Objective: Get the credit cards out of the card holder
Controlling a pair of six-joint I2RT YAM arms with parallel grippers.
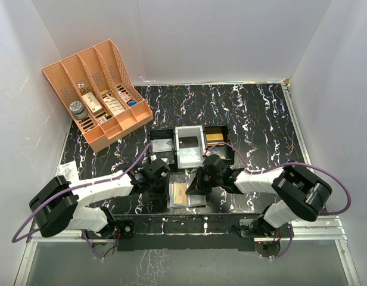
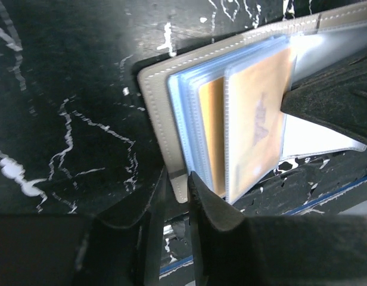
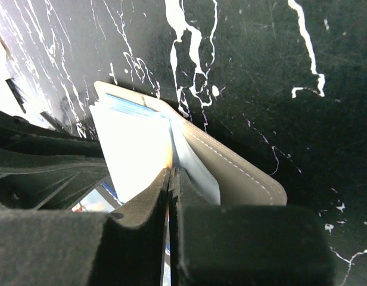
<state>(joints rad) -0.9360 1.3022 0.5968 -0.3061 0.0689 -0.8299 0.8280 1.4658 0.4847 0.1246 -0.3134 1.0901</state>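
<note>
The card holder (image 1: 186, 194) lies open on the table (image 1: 255, 119) at lower centre. Have the left fingers (image 2: 210, 208), nearly closed on its side tab (image 2: 179, 186), anchor it while the right fingers (image 3: 148, 202), seemingly pinched on a holder sleeve (image 2: 255, 125), pull straight out.

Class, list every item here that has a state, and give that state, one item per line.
Holder, open, lying on table.
Gold card, sleeved inside holder.
Left gripper, nearly closed on holder's tab.
Right gripper, shut on a holder sleeve.
White tray, holds one dark card.
</note>
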